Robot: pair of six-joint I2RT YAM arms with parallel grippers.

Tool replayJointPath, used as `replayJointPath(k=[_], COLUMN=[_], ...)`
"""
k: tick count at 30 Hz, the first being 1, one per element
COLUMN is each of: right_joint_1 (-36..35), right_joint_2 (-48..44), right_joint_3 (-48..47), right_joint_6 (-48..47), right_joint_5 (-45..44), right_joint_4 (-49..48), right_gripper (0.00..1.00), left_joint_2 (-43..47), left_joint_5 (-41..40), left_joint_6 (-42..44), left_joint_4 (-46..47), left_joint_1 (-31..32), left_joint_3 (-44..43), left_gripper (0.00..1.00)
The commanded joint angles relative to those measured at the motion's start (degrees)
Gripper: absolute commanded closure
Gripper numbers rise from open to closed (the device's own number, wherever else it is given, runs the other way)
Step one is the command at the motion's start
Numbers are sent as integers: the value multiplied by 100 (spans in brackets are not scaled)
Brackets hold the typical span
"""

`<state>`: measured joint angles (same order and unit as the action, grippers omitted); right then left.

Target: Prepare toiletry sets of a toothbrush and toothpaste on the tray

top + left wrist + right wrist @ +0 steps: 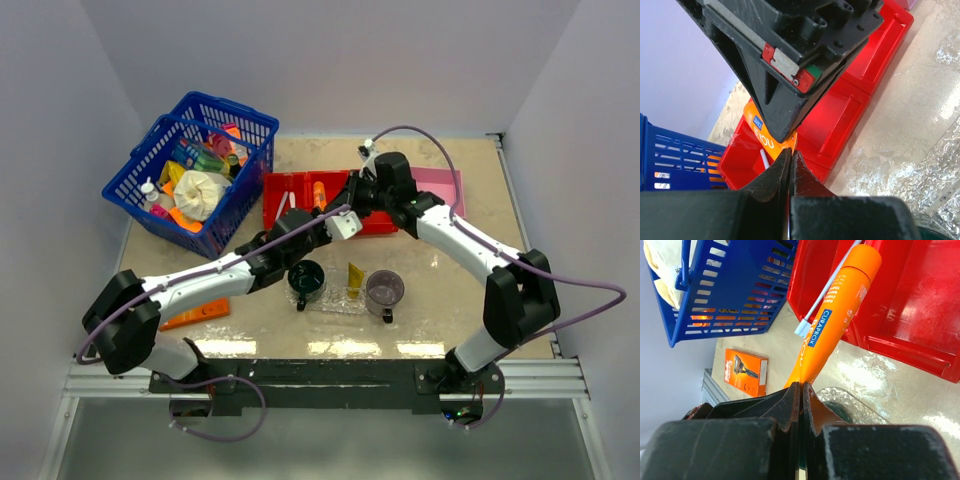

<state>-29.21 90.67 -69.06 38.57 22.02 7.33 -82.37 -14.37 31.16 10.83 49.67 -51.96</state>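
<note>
An orange toothpaste tube (837,315) hangs tilted over the red bin (920,315), and my right gripper (801,385) is shut on its flat crimped end. My left gripper (790,152) is shut too, its tips pinching the same tube (765,137) at its lower edge, just under the right gripper's fingers. A white toothbrush (829,286) lies in the bin behind the tube and shows in the left wrist view (763,159). The clear bumpy tray (335,303) lies in front of the bin with a yellow-orange tube (355,280) on it.
A dark green cup (305,280) and a purple cup (385,290) stand on the tray. The blue basket (195,170) of toiletries is at the back left. An orange razor pack (195,312) lies at the front left. A pink box (442,185) sits right of the bin.
</note>
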Motion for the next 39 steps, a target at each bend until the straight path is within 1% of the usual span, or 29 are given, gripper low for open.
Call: replayJointPath(k=[1,2,7,8,10,11,17,24,28,30,31,33,36,39], right_joint_1=[-41,-41,-41,-41,-32,-32,126,504,767,943,1005,1128,1242,1286], right_joint_2=[-296,-305,-454,-471,-550,-577,-761,-1103,-1473,-1613,-1745,-1877,-2132,-2431], right_joint_3=[-82,-82,-47,-29,-3,32,191,454,744,885,920,982,1026,1026], right_joint_6=[160,160,177,186,195,195,257,230,213,160,73,-50,-305,-543], right_joint_5=[294,251,-13,-101,-224,-277,-497,-699,-725,-734,-752,-892,-1120,-1375], right_joint_4=[-461,-443,-434,-443,-452,-452,-514,-504,-584,-549,-523,-322,-75,179], right_gripper=[99,95,83,77,74,70,59,54,45,42,41,40,39,39], left_joint_2=[-95,-87,-16,-25,-16,-16,19,107,221,274,309,432,686,889], left_joint_5=[-13,-13,101,110,128,128,110,39,399,601,654,751,795,821], left_joint_6=[-31,-57,-189,-206,-250,-259,-356,-567,-856,-979,-1110,-1234,-1656,-2191], left_joint_4=[95,103,182,183,183,191,253,253,279,209,96,-71,-397,-976], left_joint_1=[43,51,43,43,43,43,34,16,-124,-203,-221,-230,-230,-230], left_joint_3=[-147,-156,-103,-112,-121,-121,-77,-86,-33,-103,-138,-244,-367,-744], left_gripper=[100,100,100,100,100,100,100,100,100,100,100,100,100,100])
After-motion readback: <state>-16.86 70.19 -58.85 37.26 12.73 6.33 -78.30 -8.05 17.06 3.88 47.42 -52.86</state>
